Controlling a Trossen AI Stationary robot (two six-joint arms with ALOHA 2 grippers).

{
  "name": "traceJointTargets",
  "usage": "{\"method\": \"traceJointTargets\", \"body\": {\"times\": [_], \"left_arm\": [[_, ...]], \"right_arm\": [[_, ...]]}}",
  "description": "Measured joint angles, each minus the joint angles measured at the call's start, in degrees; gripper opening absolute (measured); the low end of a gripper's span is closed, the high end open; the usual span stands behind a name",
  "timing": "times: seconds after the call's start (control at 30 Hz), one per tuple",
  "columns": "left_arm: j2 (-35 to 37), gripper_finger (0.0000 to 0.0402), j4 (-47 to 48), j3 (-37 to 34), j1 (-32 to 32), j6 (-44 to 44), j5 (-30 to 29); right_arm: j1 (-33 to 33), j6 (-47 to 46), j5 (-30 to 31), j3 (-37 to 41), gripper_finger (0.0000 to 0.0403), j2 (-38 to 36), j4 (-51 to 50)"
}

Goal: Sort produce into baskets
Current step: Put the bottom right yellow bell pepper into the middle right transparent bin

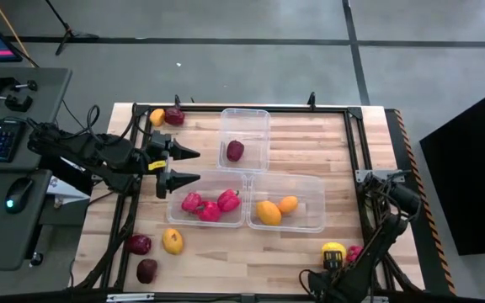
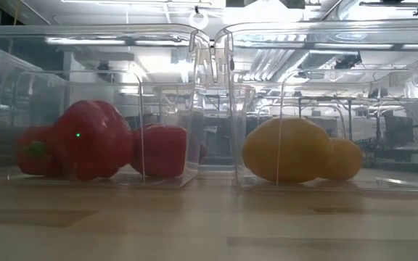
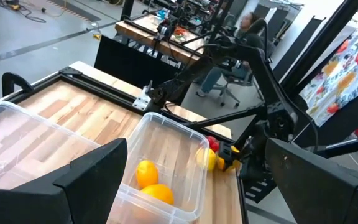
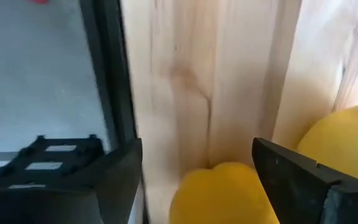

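Near the right front corner of the tabletop [image 1: 310, 135]: right claw [image 1: 330, 263] low down, open, one finger each side of a yellow piece [image 1: 333, 251], with a small gap on one side, so not squeezing. Just beside that, a red piece [image 1: 354, 252]. Over the left side of the tabletop: left claw [image 1: 197, 165] wide open, holding nothing, pointing at the tubs. In the far tub [image 1: 244, 110], one dark red piece [image 1: 235, 151]. In the left front tub [image 1: 212, 176], red peppers [image 1: 209, 204]. In the right front tub [image 1: 310, 181], two yellow-orange pieces [image 1: 269, 212]. Loose at the far left corner: an orange piece [image 1: 157, 116] touching a dark red one [image 1: 173, 115]. Loose near the left front corner: two dark red lumps [image 1: 138, 244] and a yellow lump [image 1: 173, 241].
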State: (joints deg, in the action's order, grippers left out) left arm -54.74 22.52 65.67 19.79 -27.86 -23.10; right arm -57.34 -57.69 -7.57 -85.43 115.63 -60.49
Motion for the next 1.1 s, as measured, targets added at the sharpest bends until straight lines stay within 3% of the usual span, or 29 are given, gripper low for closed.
{"method": "traceJointTargets", "body": {"times": [0.1, 0.27, 0.37, 0.53, 0.7, 0.93, 1.1], "left_arm": [[0.0, 0.0372, 0.0, 0.0, 0.0, 0.0, 0.0], [0.0, 0.0372, 0.0, 0.0, 0.0, -0.4, 0.0], [0.0, 0.0372, 0.0, 0.0, 0.0, -0.4, 0.0], [0.0, 0.0372, 0.0, 0.0, 0.0, -0.4, 0.0], [0.0, 0.0372, 0.0, 0.0, 0.0, -0.4, 0.0], [0.0, 0.0372, -0.1, 0.0, 0.0, 1.0, 0.0], [0.0, 0.0372, -0.1, 0.0, 0.0, 1.0, 0.0]], "right_arm": [[1.4, -0.3, -1.8, 0.0, 0.0291, 0.0, -0.2], [4.3, 0.9, -11.1, 0.0, 0.0291, -0.9, -1.0], [5.1, 1.1, -12.0, 0.0, 0.0291, -3.7, -0.7], [4.9, 0.0, -7.3, 0.0, 0.0291, -10.8, -1.4], [1.0, -8.3, 2.7, 0.0, 0.0291, -16.5, -4.7], [-5.9, -11.3, 2.9, 0.1, 0.0291, -14.5, -2.7], [-8.2, -11.2, 8.0, 0.1, 0.0291, -13.2, -4.2]]}}
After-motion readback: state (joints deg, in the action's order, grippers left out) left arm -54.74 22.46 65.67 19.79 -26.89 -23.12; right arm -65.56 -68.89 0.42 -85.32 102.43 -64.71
